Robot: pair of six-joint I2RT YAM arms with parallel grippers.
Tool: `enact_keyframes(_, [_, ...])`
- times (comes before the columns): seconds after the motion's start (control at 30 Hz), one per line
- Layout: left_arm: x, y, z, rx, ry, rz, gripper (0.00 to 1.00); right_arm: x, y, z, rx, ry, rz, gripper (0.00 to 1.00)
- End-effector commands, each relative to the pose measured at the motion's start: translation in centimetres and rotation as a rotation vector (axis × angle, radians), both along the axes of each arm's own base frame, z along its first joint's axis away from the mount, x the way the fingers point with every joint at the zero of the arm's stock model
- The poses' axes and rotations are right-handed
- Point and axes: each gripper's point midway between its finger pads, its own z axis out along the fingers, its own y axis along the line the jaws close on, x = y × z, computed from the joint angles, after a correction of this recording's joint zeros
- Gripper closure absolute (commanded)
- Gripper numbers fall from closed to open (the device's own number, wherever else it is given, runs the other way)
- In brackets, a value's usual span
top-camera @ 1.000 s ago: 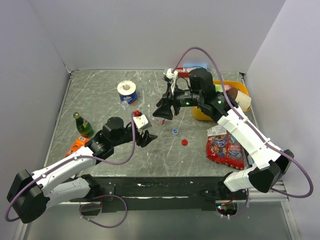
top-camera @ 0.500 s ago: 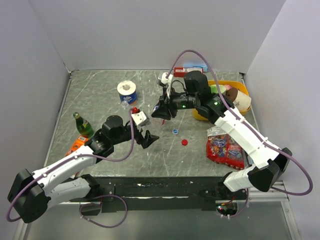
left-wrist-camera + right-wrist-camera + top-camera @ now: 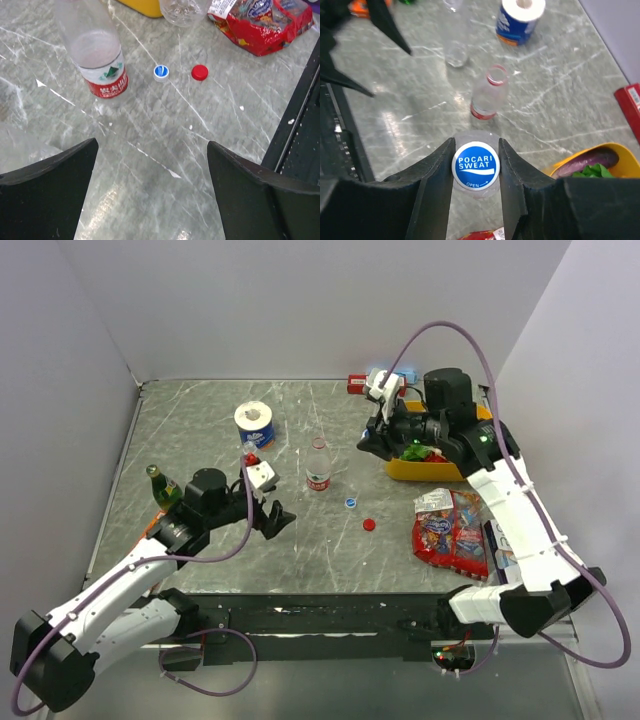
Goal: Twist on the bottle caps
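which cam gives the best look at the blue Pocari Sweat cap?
Right wrist: the blue Pocari Sweat cap faces the lens, its lettering readable, pinched in the right gripper. Top external shows only a small edge of it at the gripper's fingertips; the cap is mostly hidden. Left wrist does not show it.

The top camera looks down from above and behind; both wrist cameras, nearer the surface (image 3: 200,420), share the red-labelled bottle (image 3: 97,55).

The table (image 3: 150,165) is grey veined stone-look with a soft sheen, the bottle (image 3: 97,55) smooth clear plastic with a glossy red label, the snack bag (image 3: 265,20) shiny crinkled film, and the right end effector (image 3: 475,147) has matt black fingers (image 3: 432,185) either side of a glossy blue cap (image 3: 475,165).
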Motion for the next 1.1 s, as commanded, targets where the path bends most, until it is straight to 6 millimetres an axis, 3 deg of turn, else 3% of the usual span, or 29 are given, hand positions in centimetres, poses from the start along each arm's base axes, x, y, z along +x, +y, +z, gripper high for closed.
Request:
enact_keyframes(0.0, [0.6,0.3,2.4,-0.010,-0.045,0.010,0.04,4.0,-1.2,-2.1,-0.038,-0.065,-0.065,1.00])
enact_keyframes(0.1, [1.9,0.8,3.4,-0.031,-0.049,0.054,0.04,7.1,-1.2,-4.1,-0.050,-0.068,-0.088,1.00])
enact_keyframes(0.2, [2.9,1.5,4.1,-0.036,-0.050,0.091,0.04,9.3,-0.9,-4.0,-0.004,-0.093,-0.096,1.00])
enact_keyframes(0.4, [4.5,2.8,4.7,-0.028,-0.048,0.141,0.04,12.0,0.3,-5.9,0.036,-0.095,-0.078,0.97])
enact_keyframes(0.5, [4.8,3.2,4.7,-0.027,-0.040,0.149,0.04,12.8,0.5,-7.0,0.030,-0.083,-0.081,0.90])
enact_keyframes(0.63, [5.1,3.5,4.7,-0.021,-0.042,0.155,0.04,14.2,0.4,-9.1,0.006,-0.079,-0.110,0.67])
enact_keyframes(1.0, [6.3,4.1,4.4,-0.009,-0.038,0.180,0.04,15.8,0.3,-13.8,-0.047,0.004,-0.136,0.62])
enact_keyframes(1.07, [6.5,4.2,4.3,-0.005,-0.037,0.190,0.04,15.9,0.2,-14.4,-0.047,0.018,-0.146,0.56])
